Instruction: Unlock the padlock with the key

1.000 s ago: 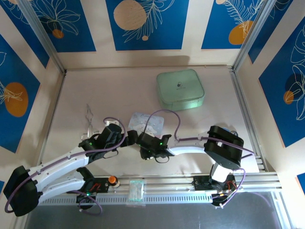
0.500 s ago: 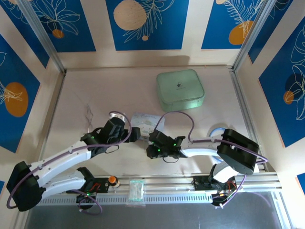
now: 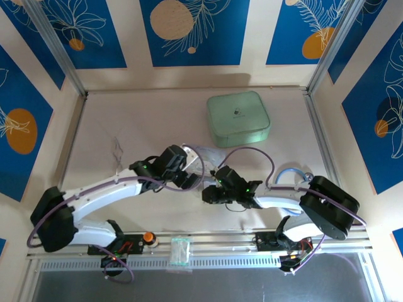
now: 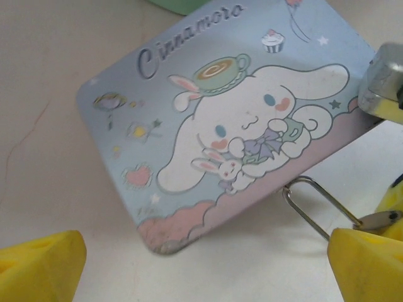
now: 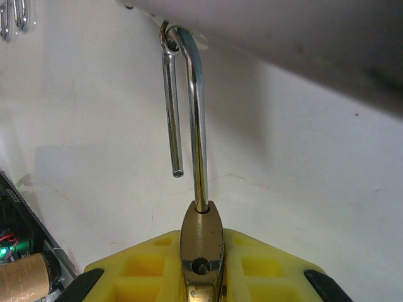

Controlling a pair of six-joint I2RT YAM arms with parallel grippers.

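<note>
**Padlock clamped in right gripper, shackle aimed at the tin; left gripper free.**

The right gripper (image 5: 203,272) is clenched on the brass body of the padlock (image 5: 201,238). The lock's long axis runs straight out along the fingers, and the shackle (image 5: 196,126) leads away with its bend touching the near edge of the cartoon tin (image 4: 208,126). One shackle leg hangs clear of the body, so I judge the lock already sprung. The left gripper (image 4: 201,264) is spread wide and empty over the tin's near edge, just left of the right gripper, with the shackle beside its right-hand finger. I can't pick out the key; the silver loops (image 5: 14,16) are too cropped to call. The left arm is the free one for any key work.
</note>
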